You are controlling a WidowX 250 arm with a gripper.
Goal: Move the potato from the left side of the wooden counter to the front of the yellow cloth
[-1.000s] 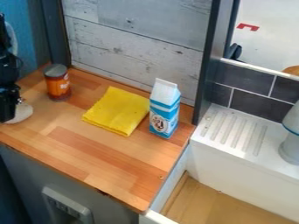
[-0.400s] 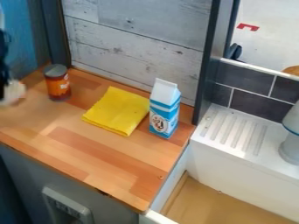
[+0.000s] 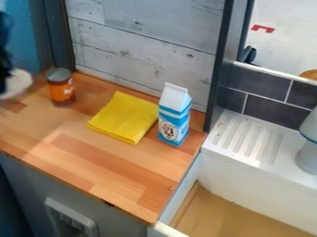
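Observation:
The black gripper (image 3: 5, 79) is at the left edge, partly cut off, and shut on a whitish rounded object (image 3: 18, 84). This object is blurred and sticks out to the gripper's right, over the counter's left end. To its right, an orange-brown can with a grey lid (image 3: 61, 88) stands upright near the back wall, apart from it. A yellow cloth (image 3: 124, 117) lies flat in the middle of the counter. Against the cloth's right side stands an upright blue and white carton (image 3: 174, 115).
The wooden counter (image 3: 93, 162) ends at a grey panelled back wall (image 3: 142, 51) and a dark upright post (image 3: 221, 69). On the right is a white sink (image 3: 254, 180) with a ridged ledge, where a grey-white object (image 3: 309, 148) stands.
The gripper has moved left and up, partly out of the view, and the whitish object has risen with it. The can, cloth and carton have stayed in place.

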